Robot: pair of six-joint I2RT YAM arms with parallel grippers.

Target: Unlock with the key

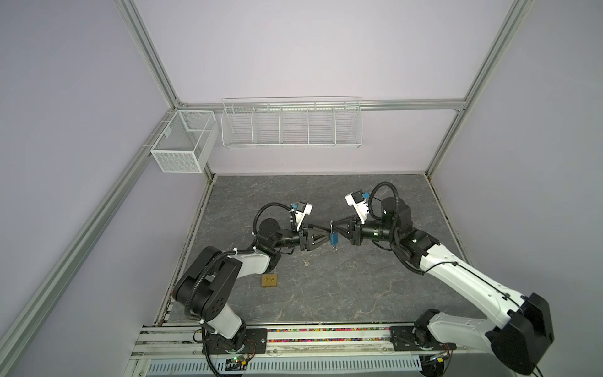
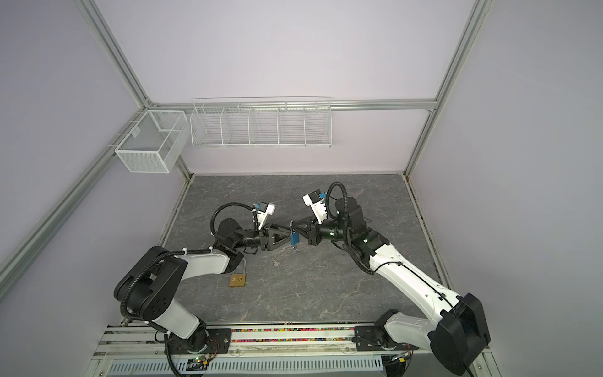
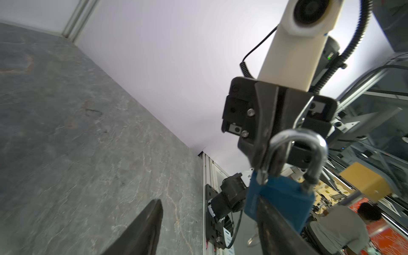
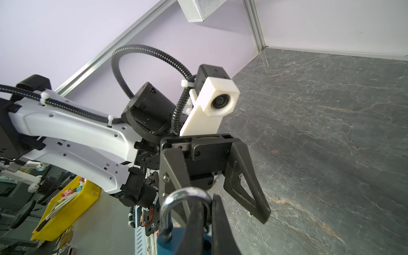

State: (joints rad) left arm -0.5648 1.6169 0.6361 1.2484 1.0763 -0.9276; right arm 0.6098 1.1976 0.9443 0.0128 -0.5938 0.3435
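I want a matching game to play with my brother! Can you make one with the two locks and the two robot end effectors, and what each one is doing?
Things:
1. blue padlock
2. brass padlock
3. left end effector
4. right end effector

States:
A. open
B. lying on the table
C. shut on a shackle
D. hanging in the air

Pairs: 1-D, 2-B, 3-A, 4-C
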